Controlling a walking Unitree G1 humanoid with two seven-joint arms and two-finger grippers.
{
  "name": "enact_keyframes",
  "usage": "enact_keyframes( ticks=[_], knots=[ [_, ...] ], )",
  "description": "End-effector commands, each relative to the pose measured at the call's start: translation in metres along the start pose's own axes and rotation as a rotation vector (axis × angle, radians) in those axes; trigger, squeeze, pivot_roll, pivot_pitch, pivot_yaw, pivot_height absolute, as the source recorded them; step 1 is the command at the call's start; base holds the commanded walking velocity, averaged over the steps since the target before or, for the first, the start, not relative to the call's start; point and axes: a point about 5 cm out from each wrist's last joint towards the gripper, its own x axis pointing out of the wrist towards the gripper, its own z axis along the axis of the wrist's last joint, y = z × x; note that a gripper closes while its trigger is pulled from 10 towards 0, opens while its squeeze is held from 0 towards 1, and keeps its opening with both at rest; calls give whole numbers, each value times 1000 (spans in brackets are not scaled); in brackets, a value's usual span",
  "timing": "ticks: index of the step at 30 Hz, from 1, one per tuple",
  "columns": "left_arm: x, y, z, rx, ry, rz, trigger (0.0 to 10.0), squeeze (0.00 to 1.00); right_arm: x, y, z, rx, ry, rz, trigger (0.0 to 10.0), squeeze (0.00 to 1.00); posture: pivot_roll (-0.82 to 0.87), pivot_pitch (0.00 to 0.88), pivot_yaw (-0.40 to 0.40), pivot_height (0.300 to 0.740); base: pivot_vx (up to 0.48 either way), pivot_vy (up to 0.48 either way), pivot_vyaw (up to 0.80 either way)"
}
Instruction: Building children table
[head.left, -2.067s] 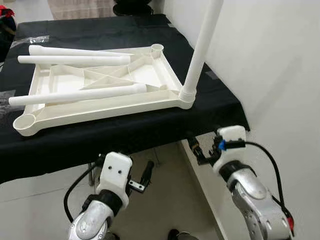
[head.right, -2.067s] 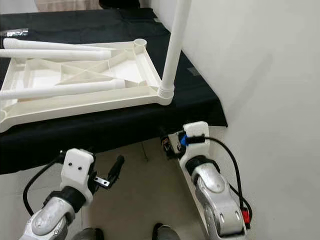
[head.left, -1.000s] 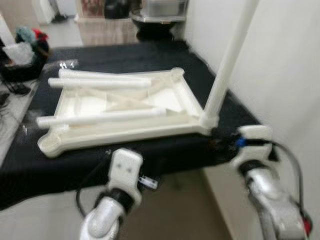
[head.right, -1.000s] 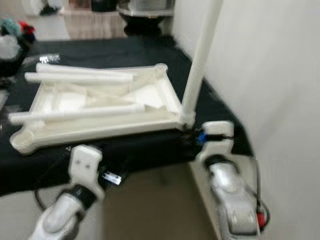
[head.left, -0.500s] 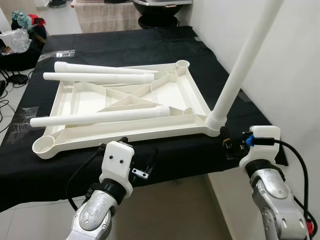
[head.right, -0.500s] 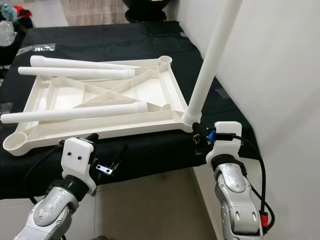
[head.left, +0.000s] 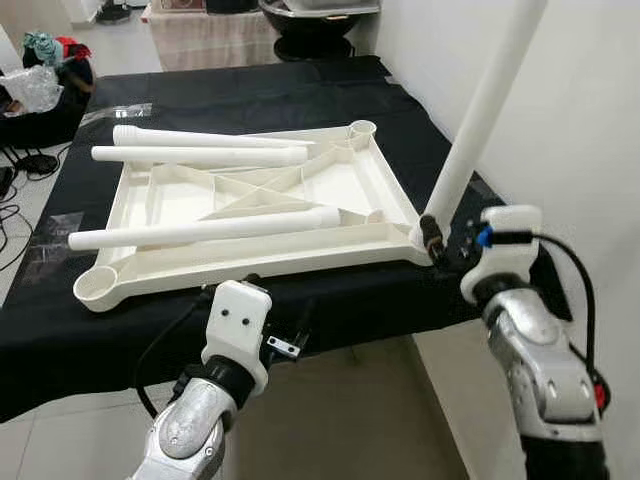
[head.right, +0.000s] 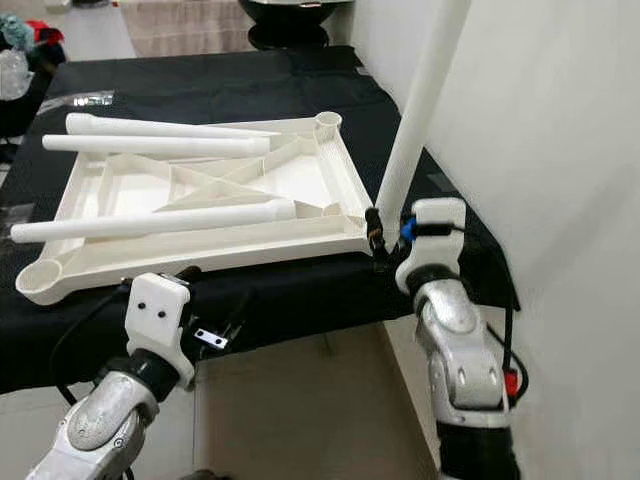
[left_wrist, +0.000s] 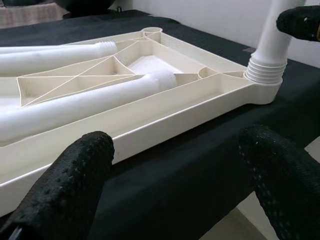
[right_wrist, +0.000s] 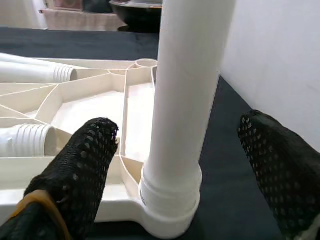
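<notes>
The white plastic tabletop (head.left: 250, 215) lies upside down on the black-covered bench (head.left: 250, 90), probably light, stiff and rather slick. One leg (head.left: 480, 110) stands upright in its near right corner socket; three loose legs (head.left: 200, 228) lie across the ribs. The right gripper (right_wrist: 185, 150) has its fingers apart on either side of that leg's base, a sound place to grip. The left gripper (left_wrist: 175, 180), also spread, hovers before the near edge.
</notes>
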Motion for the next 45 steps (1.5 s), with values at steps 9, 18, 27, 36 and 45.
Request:
enact_keyframes(
  ticks=[9,18,27,36,45],
  knots=[
    [-3,0,2,-1,2,-1,10000,0,7,-43,1,-1,14,-39,10000,349,58,179,-56,740,0,0,0],
    [-3,-1,3,-1,-2,-1,10000,0,13,-41,6,41,-25,25,10000,1000,61,178,-56,740,0,0,0],
    [-3,-1,4,4,-4,-3,10000,0,18,-19,4,119,-5,242,10000,0,68,165,-54,740,0,0,0],
    [-2,-1,4,7,-7,-5,10000,0,36,-22,18,105,-51,219,10000,0,72,159,-55,740,0,0,0],
    [-2,-1,5,10,-10,-6,10000,0,48,-23,23,129,-63,249,10000,0,75,160,-59,740,0,0,0]
  ],
)
